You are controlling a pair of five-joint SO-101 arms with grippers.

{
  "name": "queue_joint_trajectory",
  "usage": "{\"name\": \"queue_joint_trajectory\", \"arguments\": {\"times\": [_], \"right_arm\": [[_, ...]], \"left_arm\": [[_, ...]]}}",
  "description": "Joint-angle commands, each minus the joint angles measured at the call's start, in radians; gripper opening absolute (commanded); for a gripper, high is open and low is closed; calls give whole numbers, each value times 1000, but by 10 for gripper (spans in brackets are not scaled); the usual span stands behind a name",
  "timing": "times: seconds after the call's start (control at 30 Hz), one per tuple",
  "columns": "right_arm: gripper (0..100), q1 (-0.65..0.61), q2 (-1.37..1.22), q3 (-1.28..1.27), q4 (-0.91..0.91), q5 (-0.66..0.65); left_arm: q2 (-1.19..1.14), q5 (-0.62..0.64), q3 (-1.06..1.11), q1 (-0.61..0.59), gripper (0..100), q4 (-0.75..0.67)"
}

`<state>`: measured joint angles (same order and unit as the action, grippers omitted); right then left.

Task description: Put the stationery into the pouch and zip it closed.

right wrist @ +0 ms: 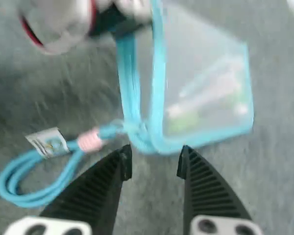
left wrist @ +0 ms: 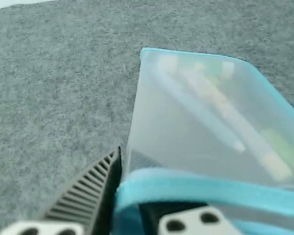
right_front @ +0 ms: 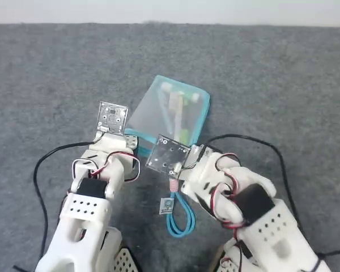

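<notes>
While the left gripper clamps the pouch by its zip edge, stationery lies inside.
Right gripper, jaws apart, sits just beside the pouch's zip corner, mid-frame.

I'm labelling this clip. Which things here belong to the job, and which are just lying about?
Job: pouch; pens inside it; blue cord at its zip end; left gripper, shut on the pouch's edge; right gripper, open at its corner.
Lying about: cables; mat.
</notes>
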<state>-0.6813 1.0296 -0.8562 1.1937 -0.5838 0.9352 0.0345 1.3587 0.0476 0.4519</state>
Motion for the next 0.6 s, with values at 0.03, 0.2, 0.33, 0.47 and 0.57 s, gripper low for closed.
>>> {"name": "queue_joint_trajectory", "arguments": {"times": [0.03,0.2,0.33,0.47,0.57], "right_arm": [[159,39,24,-150,-145,-51],[202,39,15,-232,-240,-46],[203,41,13,-290,-364,-32],[203,39,12,-305,-461,-5],[202,39,12,-305,-507,-3]], "left_arm": [[2,14,-33,-9,9,-43],[2,14,-33,-5,9,-43],[2,14,-33,-2,9,-41],[2,14,-33,-2,9,-41],[2,14,-33,-2,9,-41]]}}
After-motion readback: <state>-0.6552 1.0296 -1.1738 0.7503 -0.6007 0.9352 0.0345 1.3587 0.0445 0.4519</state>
